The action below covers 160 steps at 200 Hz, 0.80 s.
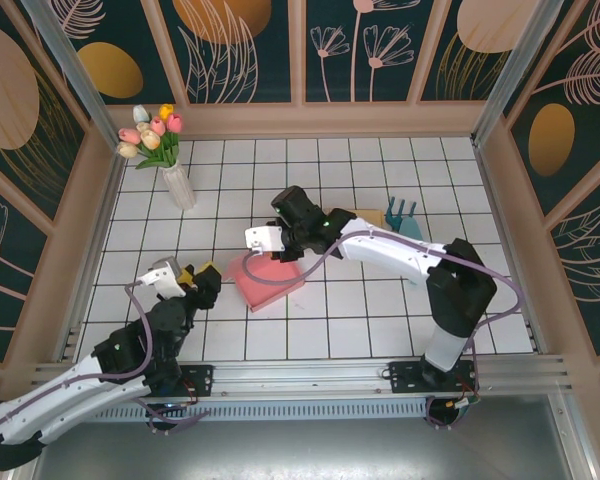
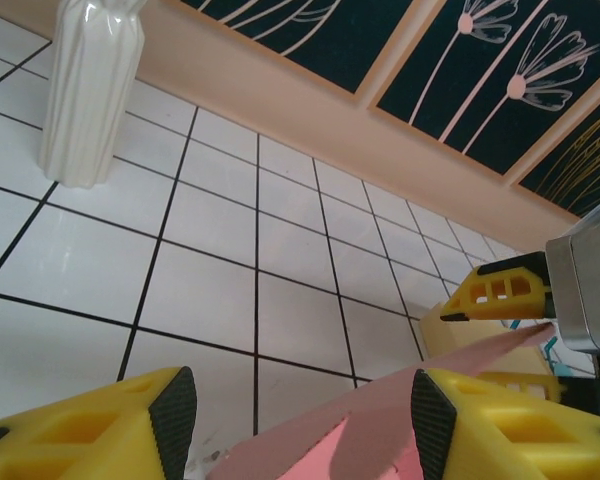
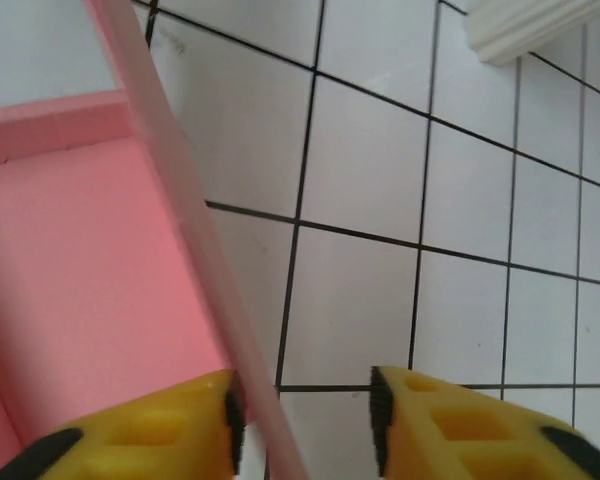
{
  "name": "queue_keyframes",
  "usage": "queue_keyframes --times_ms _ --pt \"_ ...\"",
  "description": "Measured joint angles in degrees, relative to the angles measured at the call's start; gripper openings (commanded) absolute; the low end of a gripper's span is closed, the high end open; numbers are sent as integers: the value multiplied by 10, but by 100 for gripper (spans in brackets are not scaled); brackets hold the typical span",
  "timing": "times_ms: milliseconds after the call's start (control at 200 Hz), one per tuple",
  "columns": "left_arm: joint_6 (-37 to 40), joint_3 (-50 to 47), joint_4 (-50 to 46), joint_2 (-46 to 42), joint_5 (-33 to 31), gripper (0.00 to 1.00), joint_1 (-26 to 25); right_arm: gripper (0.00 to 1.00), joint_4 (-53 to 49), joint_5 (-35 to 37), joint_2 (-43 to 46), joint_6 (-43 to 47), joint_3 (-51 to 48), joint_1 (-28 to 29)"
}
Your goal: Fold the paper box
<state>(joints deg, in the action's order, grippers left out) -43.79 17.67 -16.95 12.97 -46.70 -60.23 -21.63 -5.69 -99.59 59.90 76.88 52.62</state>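
Observation:
The pink paper box (image 1: 270, 283) lies open-topped on the white tiled table, just left of centre. My right gripper (image 1: 277, 255) hangs over its far edge. In the right wrist view, a thin upright wall (image 3: 195, 260) of the box rests against the left pad, and the right pad stands clear of it, so the right gripper (image 3: 305, 415) is open. My left gripper (image 1: 205, 283) sits by the box's left corner. It is open, and the pink box (image 2: 320, 440) edge reaches in between the left gripper's (image 2: 305, 410) fingers. A yellow right finger (image 2: 500, 290) shows beyond.
A white vase (image 1: 178, 185) of tulips stands at the back left, seen too in the left wrist view as the vase (image 2: 88, 80). A teal object (image 1: 405, 218) and a pale flat piece (image 1: 368, 214) lie behind the right arm. Wooden walls ring the table.

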Motion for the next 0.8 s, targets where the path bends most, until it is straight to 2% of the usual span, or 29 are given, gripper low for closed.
queue_keyframes --times_ms 45,150,385,626,801 --pt "0 -5 2 4 5 62 0 10 -16 0 -5 6 5 0" --pt "3 -17 14 21 24 62 0 3 -60 0 -13 11 28 0" --pt "35 -61 112 62 68 67 0 1 -178 -4 -14 -20 84 -17" --pt "187 -78 271 172 118 78 0 1 -269 2 12 -56 89 -61" --pt "284 -78 361 240 166 80 6 1 -285 -4 73 -63 57 -89"
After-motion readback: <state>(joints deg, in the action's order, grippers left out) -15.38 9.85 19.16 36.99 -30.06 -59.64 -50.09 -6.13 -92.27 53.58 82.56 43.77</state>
